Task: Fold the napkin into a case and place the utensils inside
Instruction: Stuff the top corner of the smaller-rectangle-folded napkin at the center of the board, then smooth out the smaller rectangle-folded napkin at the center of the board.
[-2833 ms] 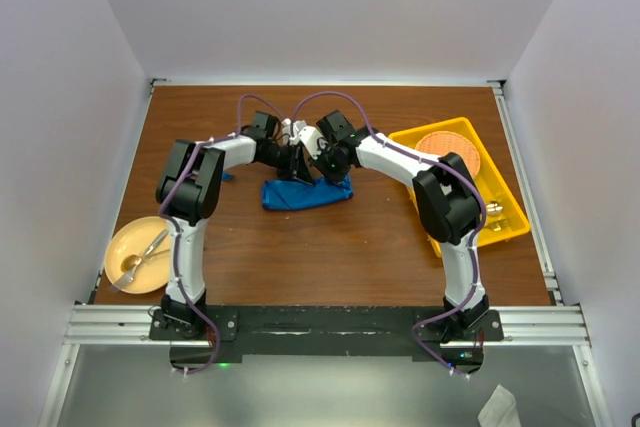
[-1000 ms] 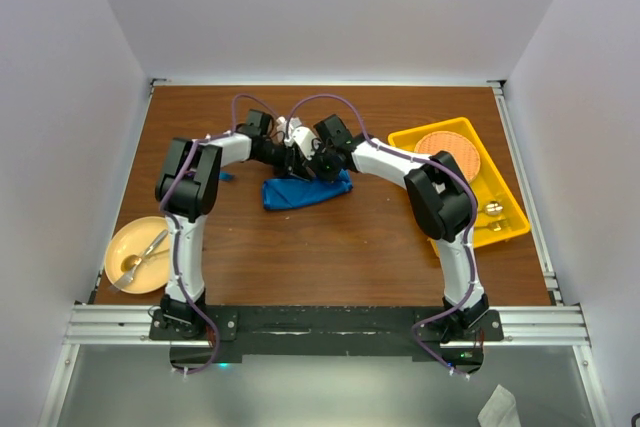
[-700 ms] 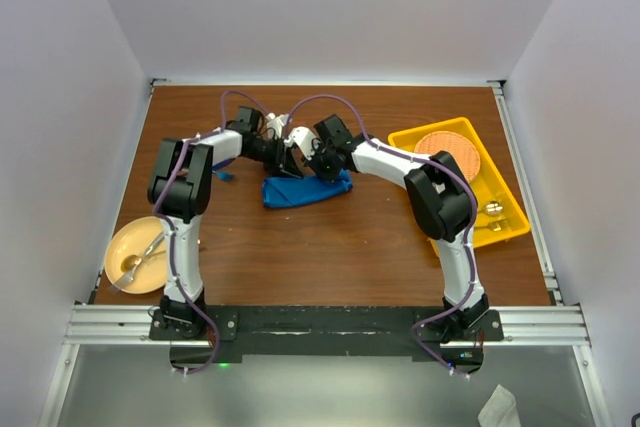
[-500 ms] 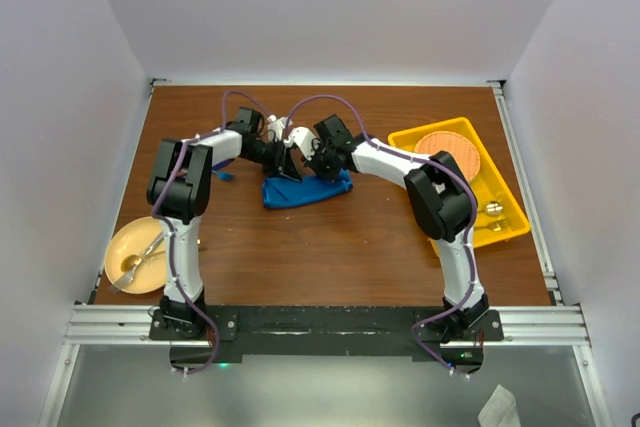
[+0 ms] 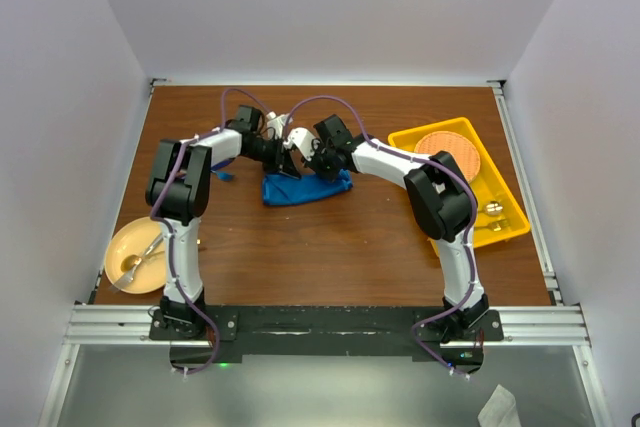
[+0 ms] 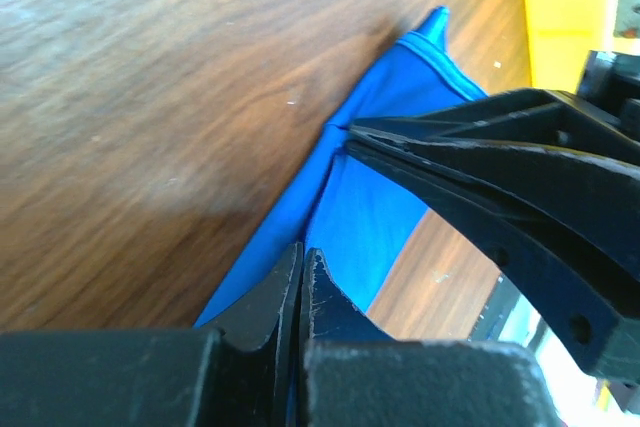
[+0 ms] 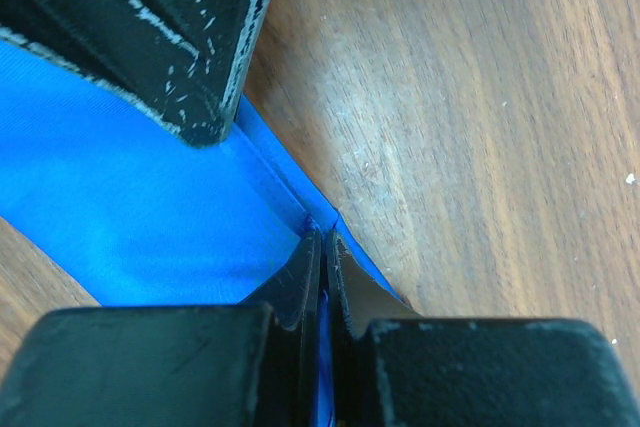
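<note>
Fabric like this bright blue cloth napkin (image 5: 305, 191), lying as a folded oblong at the middle of the brown wooden tabletop (image 5: 330, 257), should be light, limp and a bit slick, so it will sag and slide unless pinched at a hem. At its far edge the left pincer (image 6: 301, 253) and right pincer (image 7: 322, 238) stand just beside each other, both clenched on that hem; corners or the stitched border look the surest hold.
</note>
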Controlling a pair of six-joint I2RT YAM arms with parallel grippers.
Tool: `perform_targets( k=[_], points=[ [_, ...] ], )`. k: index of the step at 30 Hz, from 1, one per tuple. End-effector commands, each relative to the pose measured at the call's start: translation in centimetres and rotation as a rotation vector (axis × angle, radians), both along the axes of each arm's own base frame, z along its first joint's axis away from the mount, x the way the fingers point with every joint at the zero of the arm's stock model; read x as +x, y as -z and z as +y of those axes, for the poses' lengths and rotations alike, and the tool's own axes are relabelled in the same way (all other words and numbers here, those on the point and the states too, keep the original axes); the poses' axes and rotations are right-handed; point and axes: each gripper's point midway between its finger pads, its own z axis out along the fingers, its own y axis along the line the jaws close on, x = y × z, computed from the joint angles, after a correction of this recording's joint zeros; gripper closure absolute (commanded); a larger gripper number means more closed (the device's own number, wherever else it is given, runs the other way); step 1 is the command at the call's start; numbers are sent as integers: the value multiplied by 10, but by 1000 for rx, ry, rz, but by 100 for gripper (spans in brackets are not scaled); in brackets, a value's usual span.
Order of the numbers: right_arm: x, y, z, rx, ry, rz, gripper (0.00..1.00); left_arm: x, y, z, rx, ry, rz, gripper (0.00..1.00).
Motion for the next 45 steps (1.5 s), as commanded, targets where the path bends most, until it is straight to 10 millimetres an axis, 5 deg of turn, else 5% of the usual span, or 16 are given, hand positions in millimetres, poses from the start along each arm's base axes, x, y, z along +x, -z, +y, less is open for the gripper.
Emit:
perform_targets(
  k=[1,3,8,11,15,18,22,31,37,41,45],
  points=[
    [-10,24,-25,-103,1,40,100,17,8,15,68,-64,-44,94],
    [-8,24,-27,-116,5,32,100,24,5,25,51,-101,-49,81],
    [-7,24,-28,-132,17,25,100,58,-61,58,-118,-186,-202,66],
    [-6,23,-31,-146,42,24,100,59,-94,73,-170,-195,-241,66],
    [-6,21,-36,-164,74,28,100,24,-115,60,-251,-117,-196,84],
    [-6,20,-35,-168,89,29,100,-7,-105,41,-274,-80,-121,96],
    [-9,21,-33,-166,103,45,100,-32,-87,16,-283,-51,-49,100],
    [-17,14,-29,-143,127,54,100,-13,-61,-10,-281,-116,-7,100],
    [-11,-4,-20,-91,147,38,100,-25,5,2,-133,-151,134,100],
    [-9,-35,-10,-35,153,34,85,-36,41,15,-39,-176,207,100],
    [-7,-81,-12,11,180,24,59,-33,47,18,-14,-177,213,100]
  ],
)
